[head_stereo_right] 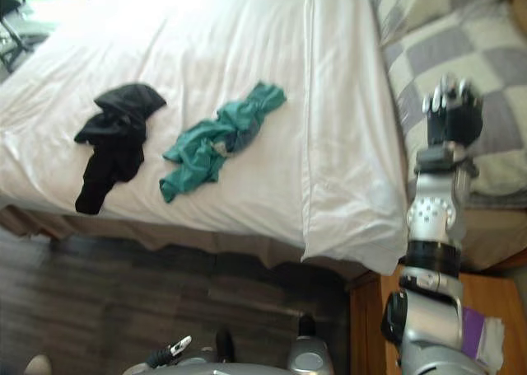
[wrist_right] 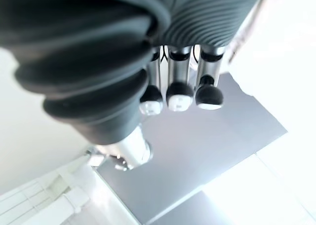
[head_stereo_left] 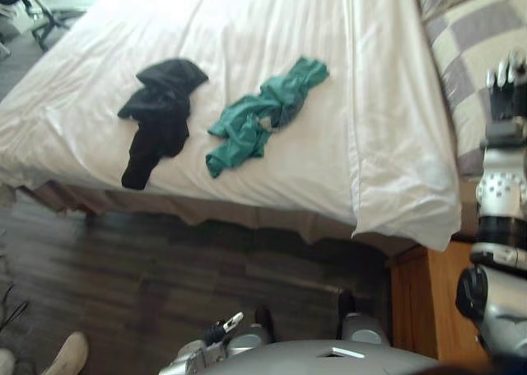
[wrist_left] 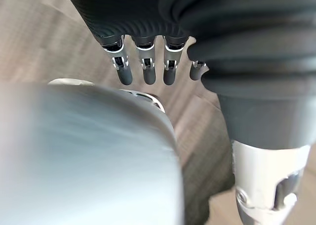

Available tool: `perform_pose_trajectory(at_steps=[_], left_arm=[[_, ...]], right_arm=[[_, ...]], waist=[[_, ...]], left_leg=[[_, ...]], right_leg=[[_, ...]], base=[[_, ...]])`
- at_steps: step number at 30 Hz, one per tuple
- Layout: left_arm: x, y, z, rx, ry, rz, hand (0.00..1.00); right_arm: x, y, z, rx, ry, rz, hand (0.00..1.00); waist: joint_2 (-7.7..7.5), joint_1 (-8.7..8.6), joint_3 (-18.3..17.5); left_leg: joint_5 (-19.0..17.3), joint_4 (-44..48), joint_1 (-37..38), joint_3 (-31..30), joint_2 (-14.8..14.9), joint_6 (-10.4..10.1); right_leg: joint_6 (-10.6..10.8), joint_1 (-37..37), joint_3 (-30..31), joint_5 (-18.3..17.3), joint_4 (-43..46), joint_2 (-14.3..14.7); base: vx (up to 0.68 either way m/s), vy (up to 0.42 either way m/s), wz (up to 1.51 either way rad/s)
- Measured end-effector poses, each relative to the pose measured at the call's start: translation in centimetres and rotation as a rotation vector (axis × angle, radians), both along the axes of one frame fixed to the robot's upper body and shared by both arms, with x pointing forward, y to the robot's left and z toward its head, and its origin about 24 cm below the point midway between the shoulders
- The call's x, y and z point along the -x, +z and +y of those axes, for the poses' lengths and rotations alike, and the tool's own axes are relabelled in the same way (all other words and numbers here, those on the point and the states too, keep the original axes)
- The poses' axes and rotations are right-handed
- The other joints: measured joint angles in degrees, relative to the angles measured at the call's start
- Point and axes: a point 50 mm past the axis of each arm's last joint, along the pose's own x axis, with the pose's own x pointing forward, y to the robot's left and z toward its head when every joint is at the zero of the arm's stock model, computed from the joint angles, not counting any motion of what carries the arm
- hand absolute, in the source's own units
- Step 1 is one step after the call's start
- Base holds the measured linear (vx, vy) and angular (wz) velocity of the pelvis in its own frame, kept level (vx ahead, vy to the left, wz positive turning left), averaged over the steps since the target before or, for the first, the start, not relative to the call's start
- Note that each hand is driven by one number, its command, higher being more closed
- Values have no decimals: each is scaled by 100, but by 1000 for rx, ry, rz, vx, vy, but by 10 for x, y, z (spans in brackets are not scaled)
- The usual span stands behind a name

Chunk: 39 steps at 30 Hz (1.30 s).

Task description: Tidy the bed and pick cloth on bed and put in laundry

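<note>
Lying on the white bed (head_stereo_left: 272,12), apart from each other: black cloth (head_stereo_left: 158,111) to the left, teal cloth (head_stereo_left: 259,119) to the right. Black cloth's long axis runs from its bunched far end down to a narrow tail near the bed's front edge. Teal cloth lies diagonally, near-left to far-right, its far end pointing toward the checked bedding (head_stereo_right: 461,45). Right eye view adds a purple-and-white item (head_stereo_right: 482,334) on the wooden surface (head_stereo_right: 370,325) beside the bed; left eye view adds a person's shoe (head_stereo_left: 70,352) on the floor. Right robot hand (head_stereo_right: 451,115) is raised over the checked bedding, fingers bent, holding nothing. Left robot hand (wrist_left: 146,69) hangs over the wooden floor (wrist_left: 44,37), fingers straight and empty.
</note>
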Motion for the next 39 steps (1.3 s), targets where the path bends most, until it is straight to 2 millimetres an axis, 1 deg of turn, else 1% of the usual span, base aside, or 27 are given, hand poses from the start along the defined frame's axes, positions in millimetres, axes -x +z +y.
perform_pose_trajectory(at_steps=[1,2,3,4,5,7,9,12,14,18,20,21,23,24,25,26,27,28,29,30,31,32,33,35,36,38,39], left_arm=[[-13,3,-2,11,-1,-33,0],[-20,6,-5,28,9,-54,0],[-23,7,-6,33,6,-66,0],[-30,9,-11,51,3,-83,0],[-34,10,-13,54,-6,-95,0],[-48,15,-23,86,9,-140,0],[-66,24,-29,95,-4,-200,0],[-76,31,-31,103,20,-252,0],[-78,33,-30,96,23,-274,0],[-80,34,-31,102,23,-314,0],[-79,34,-30,100,38,-326,0],[-78,32,-29,99,42,-326,0],[-70,28,-22,82,82,-315,0],[-66,26,-21,81,98,-303,0],[-55,21,-14,64,136,-274,0],[-50,19,-10,46,143,-257,0],[-47,18,-8,36,147,-244,0],[-44,17,-5,22,149,-222,0],[-40,15,-5,8,137,-200,0],[-37,14,-4,3,140,-183,0],[-30,11,-3,-13,142,-149,0],[-27,9,-3,-21,143,-128,0],[-20,6,-2,-27,156,-96,0],[-13,3,-1,-32,161,-75,0],[-15,4,-4,-39,138,-78,0],[-21,5,-6,-63,111,-77,0],[-26,5,-12,-73,78,-69,0]], right_arm=[[1,13,8,20,14,-39,100],[1,17,18,40,29,-46,100],[0,17,22,47,36,-41,100],[-2,17,30,58,41,-24,100],[-3,16,35,59,46,-15,100],[-7,9,51,45,59,23,100],[-7,2,63,24,75,48,100],[-6,-6,59,6,53,61,100],[-3,-5,56,9,48,11,100],[-5,-25,43,-34,55,6,100],[0,-55,30,-100,42,30,100],[2,-65,28,-119,40,44,100],[13,-114,30,-182,31,143,100],[18,-134,32,-203,26,194,100],[33,-187,36,-261,4,356,0],[49,-225,36,-302,-31,492,0],[63,-252,35,-332,-61,599,0],[96,-298,33,-386,-124,799,0],[134,-336,36,-421,-170,984,0],[153,-350,39,-426,-180,1067,0],[183,-371,46,-417,-183,1201,0],[197,-379,48,-410,-185,1256,0],[220,-391,54,-391,-170,1348,0],[244,-403,65,-356,-130,1451,0],[250,-408,72,-344,-93,1494,0],[245,-410,77,-314,-42,1509,0],[241,-411,79,-280,-2,1509,0]], waist=[[59,6,363],[115,18,583],[147,39,627],[201,117,672],[226,138,707],[258,153,835],[309,191,974],[350,177,1069],[353,164,1094],[349,132,1095],[330,127,1096],[313,121,1094],[156,107,1032],[81,91,996],[-125,41,883],[-234,30,813],[-292,32,780],[-364,42,721],[-393,35,638],[-415,3,576],[-452,-68,408],[-459,-98,314],[-497,-119,115],[-570,-148,-154],[-633,-164,-338],[-693,-178,-420],[-736,-168,-455]], left_leg=[[-35,198,-179,-6,-44,50],[-76,369,-401,-2,-81,76],[-103,461,-539,3,-101,85],[-161,645,-827,28,-146,107],[-182,729,-951,49,-166,119],[-270,1035,-1348,135,-202,131],[-395,1424,-1850,176,-191,133],[-500,1732,-2246,177,-163,154],[-628,1967,-2429,233,-152,175],[-788,2166,-2374,326,-134,203],[-851,2159,-2137,356,-129,218],[-876,2153,-2044,375,-122,217],[-988,2129,-1665,503,-69,210],[-1033,2117,-1544,531,-40,198],[-1089,2022,-1299,589,2,183],[-1098,1925,-1147,608,13,173],[-1093,1843,-1031,613,11,168],[-1037,1638,-835,617,-13,153],[-949,1401,-661,601,-73,148],[-887,1264,-571,596,-109,138],[-760,978,-391,603,-176,124],[-716,845,-293,601,-190,109],[-658,637,-74,584,-203,96],[-588,380,234,482,-194,32],[-532,215,414,386,-174,28],[-501,151,500,315,-163,17],[-459,69,607,299,-156,6]], right_leg=[[-2,-229,45,-85,291,-76],[3,-516,112,-189,587,-142],[8,-701,154,-241,742,-176],[8,-1086,249,-338,1040,-236],[10,-1250,297,-380,1193,-270],[-11,-1753,366,-545,1656,-376],[-41,-2323,474,-658,2057,-414],[-53,-2730,502,-759,2338,-481],[-47,-2938,564,-834,2527,-518],[-30,-2887,642,-874,2573,-561],[-9,-2611,640,-870,2465,-559],[-4,-2511,641,-869,2429,-553],[22,-2138,685,-861,2269,-494],[34,-2003,687,-855,2196,-464],[56,-1727,685,-845,2040,-416],[85,-1556,666,-825,1907,-396],[105,-1434,647,-804,1808,-389],[141,-1201,592,-751,1610,-394],[186,-995,523,-685,1404,-420],[208,-897,492,-647,1287,-432],[243,-729,434,-585,1087,-463],[250,-626,379,-560,993,-465],[252,-394,288,-548,840,-457],[250,-51,122,-550,688,-400],[242,157,-34,-555,600,-364],[225,309,-131,-565,502,-361],[217,437,-163,-557,411,-358]], base=[[-134,-25,8],[-160,-30,5],[-91,-28,-1],[-39,-26,-3],[-24,-48,-1],[-14,-45,9],[-24,-51,8],[-19,-36,11],[-1,-3,-3],[33,27,-12],[66,49,-13],[77,56,-25],[81,54,-36],[83,43,-40],[62,26,-30],[65,23,-22],[89,24,-6],[93,27,5],[119,40,10],[128,47,16],[135,47,14],[154,39,16],[121,17,13],[141,-3,24],[108,-17,34],[37,-17,23],[-3,-9,7]])
